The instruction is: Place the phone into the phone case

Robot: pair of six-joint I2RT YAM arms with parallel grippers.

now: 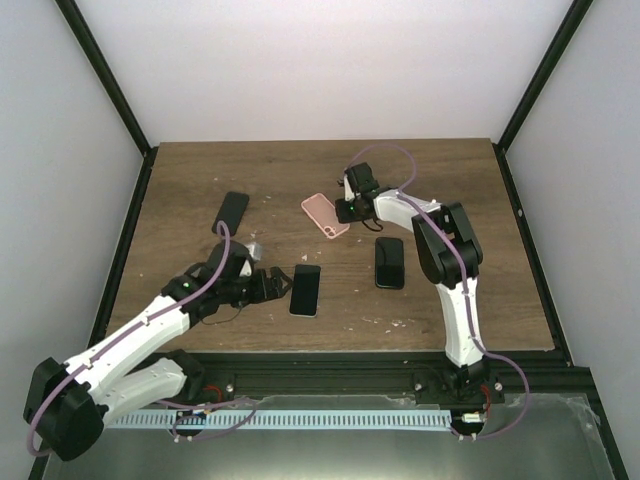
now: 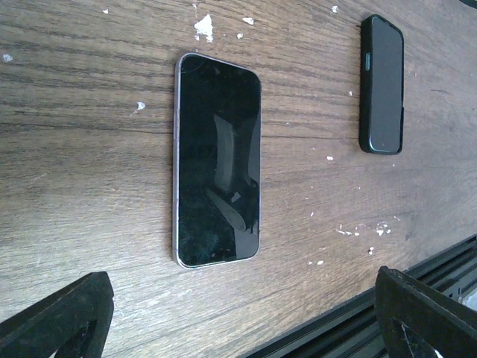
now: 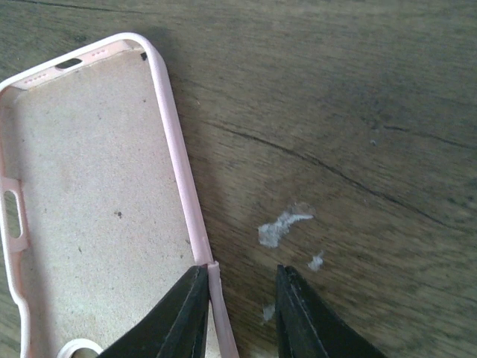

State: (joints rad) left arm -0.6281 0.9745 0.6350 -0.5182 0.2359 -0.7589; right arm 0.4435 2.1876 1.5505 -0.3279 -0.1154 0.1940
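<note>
Right wrist: my right pincer (image 3: 242, 272) is set narrow astride one long wall of the pink case (image 3: 97, 186). One finger is inside and one outside, with slack beside the rim, so I judge nothing is gripped yet. The case lies hollow side up, apart from the phone (image 2: 216, 160), which rests screen up just ahead of my left pincer (image 2: 242, 274) — spread wide, empty.

If I close on that thin wall it may buckle, and a one-edge hold could let the case swing on the lift. The phone lies flat, so my left fingers could skid off its glass. A cased phone (image 2: 381, 86) nearby invites a wrong pick.

The worktop (image 1: 200, 180) is dark grained wood flecked with white scraps (image 3: 283, 224) — white walls and black posts (image 1: 100, 80) close it in.
</note>
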